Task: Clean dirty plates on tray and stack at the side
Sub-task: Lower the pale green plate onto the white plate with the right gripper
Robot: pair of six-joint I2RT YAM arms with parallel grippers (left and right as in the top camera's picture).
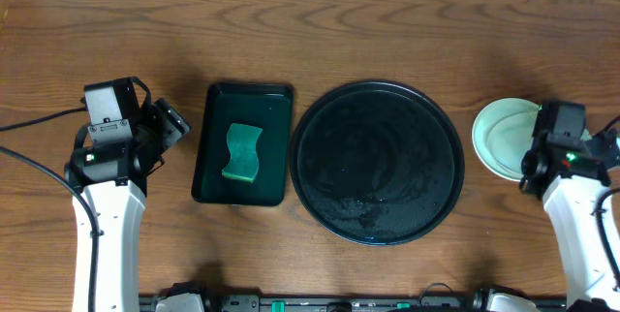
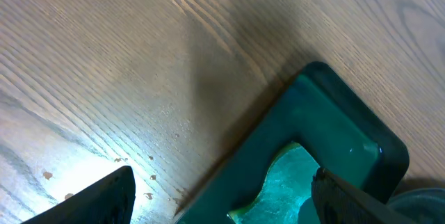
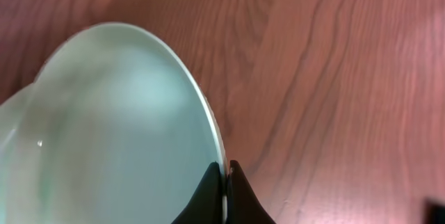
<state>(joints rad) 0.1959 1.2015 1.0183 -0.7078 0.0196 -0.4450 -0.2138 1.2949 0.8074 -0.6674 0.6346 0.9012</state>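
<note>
I see one plate on table point(image 1: 387, 21), another held above it, just right of tray point(image 1: 378, 157). Right gripper point(image 3: 224, 182) closed, tips at the top plate's rim. Left gripper point(image 2: 222, 196) spread wide over the small tray point(image 1: 218, 109) edge, sponge point(image 1: 242, 152) inside.

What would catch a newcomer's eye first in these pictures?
The big round black tray sits empty and wet in the middle. Left of it, a green sponge lies in a small rectangular tray. At the right, the right gripper is shut on the rim of a pale green plate.
</note>
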